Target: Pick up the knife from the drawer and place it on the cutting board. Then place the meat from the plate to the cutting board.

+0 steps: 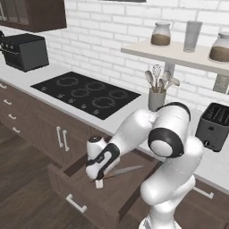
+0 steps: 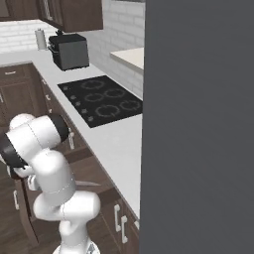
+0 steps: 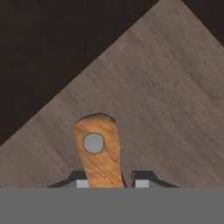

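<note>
The drawer (image 1: 78, 194) stands pulled open below the counter, its wooden floor (image 3: 166, 100) under the hand. The knife (image 1: 127, 170) lies inside it, grey blade pointing right. My gripper (image 1: 99, 181) reaches down into the drawer at the knife's handle end. In the hand view the light brown wooden handle (image 3: 99, 153) with its steel rivet runs between the two fingertips (image 3: 141, 183), with a gap on the right: the gripper (image 3: 110, 183) is still open around the handle. The knife still rests on the drawer floor. The cutting board, the meat and the plate are out of view.
A black cooktop (image 1: 87, 91) lies in the counter behind the drawer. A utensil holder (image 1: 156, 96) and a dark toaster (image 1: 217, 127) stand to the right, a toaster oven (image 1: 24, 51) at far left. A tall grey panel (image 2: 198, 124) blocks the right base view's right half.
</note>
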### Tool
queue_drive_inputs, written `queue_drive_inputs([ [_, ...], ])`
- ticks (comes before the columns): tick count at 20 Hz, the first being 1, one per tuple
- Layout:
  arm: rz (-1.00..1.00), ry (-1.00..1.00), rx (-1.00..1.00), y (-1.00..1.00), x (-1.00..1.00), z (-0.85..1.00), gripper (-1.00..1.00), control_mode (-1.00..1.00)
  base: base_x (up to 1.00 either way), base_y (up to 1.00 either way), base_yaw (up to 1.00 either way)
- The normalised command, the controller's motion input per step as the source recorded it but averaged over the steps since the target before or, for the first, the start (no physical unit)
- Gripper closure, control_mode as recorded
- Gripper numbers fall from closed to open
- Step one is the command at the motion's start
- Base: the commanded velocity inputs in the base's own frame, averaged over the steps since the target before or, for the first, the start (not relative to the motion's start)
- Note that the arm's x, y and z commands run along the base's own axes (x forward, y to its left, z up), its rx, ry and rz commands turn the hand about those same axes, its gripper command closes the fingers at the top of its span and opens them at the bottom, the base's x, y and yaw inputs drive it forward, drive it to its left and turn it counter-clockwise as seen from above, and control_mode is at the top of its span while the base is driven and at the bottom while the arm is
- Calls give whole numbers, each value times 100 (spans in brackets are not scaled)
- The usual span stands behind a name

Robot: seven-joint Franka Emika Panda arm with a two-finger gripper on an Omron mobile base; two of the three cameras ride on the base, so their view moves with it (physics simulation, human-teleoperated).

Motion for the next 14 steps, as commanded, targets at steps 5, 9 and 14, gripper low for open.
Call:
queue_drive_inputs([
  [5,-1,-8,14,37,-29,100,100,-100,0,0,0],
  [9,-5,-12,9,28,4,100,100,-100,0,0,0],
  [14,-8,-7,2,19,2,100,100,-100,0,0,0],
])
